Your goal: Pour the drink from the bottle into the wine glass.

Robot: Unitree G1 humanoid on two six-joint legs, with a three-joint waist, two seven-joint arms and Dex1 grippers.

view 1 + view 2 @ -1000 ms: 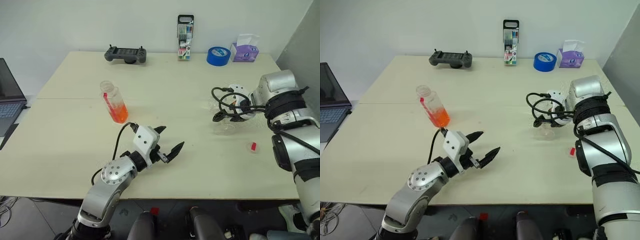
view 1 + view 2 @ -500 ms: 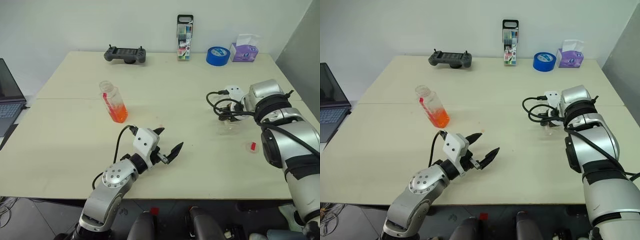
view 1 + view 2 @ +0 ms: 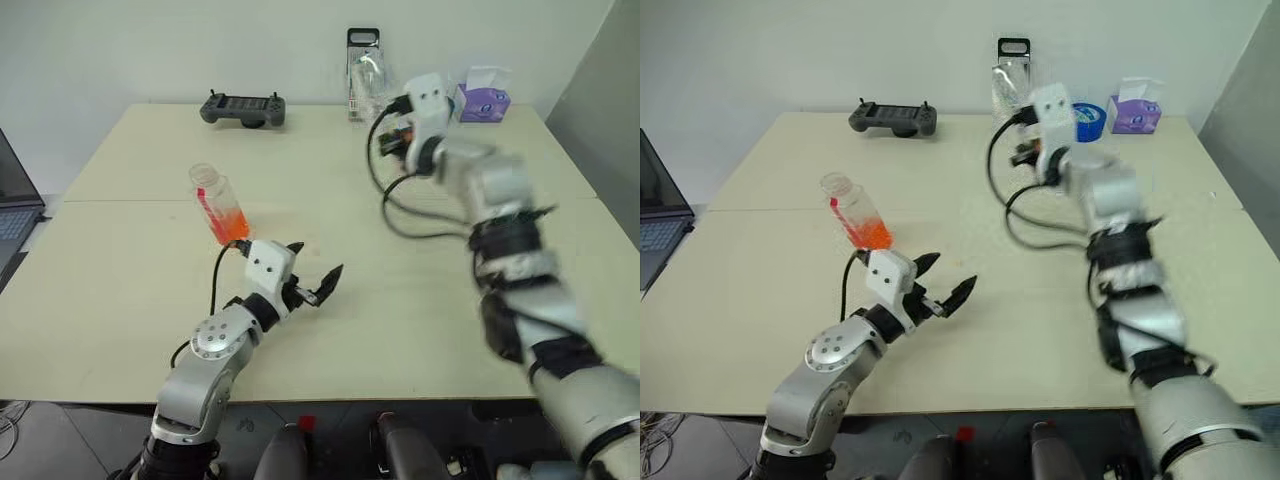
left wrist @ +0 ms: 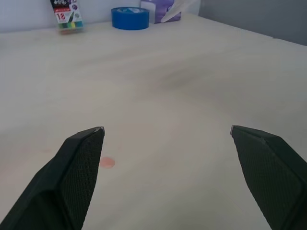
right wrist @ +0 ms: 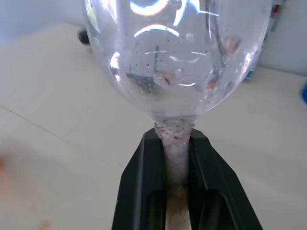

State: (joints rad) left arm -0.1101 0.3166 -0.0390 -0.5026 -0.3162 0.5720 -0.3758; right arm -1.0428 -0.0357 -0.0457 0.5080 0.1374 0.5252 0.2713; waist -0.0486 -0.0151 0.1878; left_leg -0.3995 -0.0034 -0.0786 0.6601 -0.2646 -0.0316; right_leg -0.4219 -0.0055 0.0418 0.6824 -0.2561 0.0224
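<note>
Right wrist view gives you the clearest fact: your right gripper (image 5: pixel 175 191) is clamped on the stem of the glass (image 5: pixel 175 52), with the clear bowl just past the black fingers (image 5: pixel 144 191). From the head views, you have that glass (image 3: pixel 1008 85) raised above the far side of the table (image 3: pixel 760 260), in front of the marker case (image 3: pixel 1013 47) and near the blue tape (image 3: pixel 1092 118) and tissue box (image 3: pixel 1134 110). Your left gripper (image 3: pixel 944 282) hangs low over the near part of the table, jaws spread wide and empty. The bottle (image 3: pixel 852 212) stands upright just beyond it, uncapped, with orange drink (image 3: pixel 872 236) in its lower part. A controller (image 3: pixel 892 119) lies at the far edge.
</note>
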